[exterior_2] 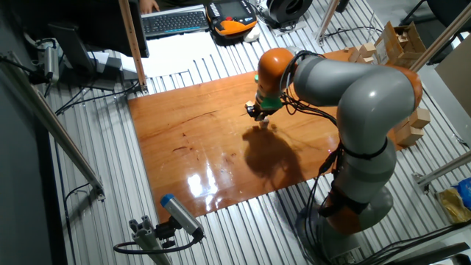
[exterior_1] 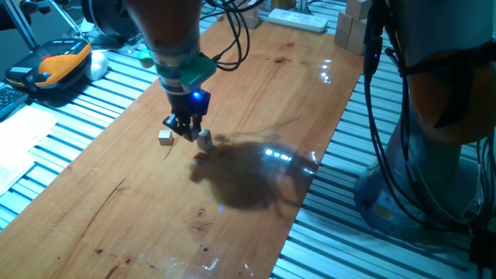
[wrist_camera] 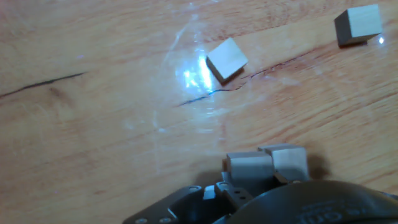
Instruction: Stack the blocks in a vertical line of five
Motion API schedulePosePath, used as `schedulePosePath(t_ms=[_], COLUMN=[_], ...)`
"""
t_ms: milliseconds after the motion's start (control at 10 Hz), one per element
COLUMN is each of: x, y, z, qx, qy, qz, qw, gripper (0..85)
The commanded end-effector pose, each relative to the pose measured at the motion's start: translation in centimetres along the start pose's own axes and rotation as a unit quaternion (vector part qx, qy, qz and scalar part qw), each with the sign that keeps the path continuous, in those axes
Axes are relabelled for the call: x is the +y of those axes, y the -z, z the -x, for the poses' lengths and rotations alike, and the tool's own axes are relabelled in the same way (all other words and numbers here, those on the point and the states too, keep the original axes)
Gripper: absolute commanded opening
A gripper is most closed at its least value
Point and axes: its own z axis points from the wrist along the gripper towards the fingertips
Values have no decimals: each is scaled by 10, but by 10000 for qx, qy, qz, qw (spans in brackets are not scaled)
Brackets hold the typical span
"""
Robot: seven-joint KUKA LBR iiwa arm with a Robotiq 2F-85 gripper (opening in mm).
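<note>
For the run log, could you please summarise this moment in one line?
tool: low over wooden board | state: unclear | small pale wooden cubes: loose, unstacked

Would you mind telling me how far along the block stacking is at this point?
Nothing is stacked yet. In the hand view two blocks lie apart on the wooden board, each alone. The gripper hovers low between them; whether it holds anything is unclear. The whole five-high column remains.

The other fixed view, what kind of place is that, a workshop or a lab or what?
Most likely a robotics lab. A big grey and orange arm stands over a wooden board laid on a slatted metal bench, with a keyboard and loose cables around it.
</note>
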Motion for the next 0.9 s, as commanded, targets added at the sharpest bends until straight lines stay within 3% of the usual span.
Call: schedulePosePath(t_ms=[0,400,600,800], x=[-6,-13,-18,-27], y=[-2,5,3,3], z=[-1,-5,-4,0], qx=[-18,-26,-38,-33], qy=[62,169,268,360], qz=[28,-12,-83,-47], qw=[10000,9999,9996,9993], gripper=[0,0,0,0])
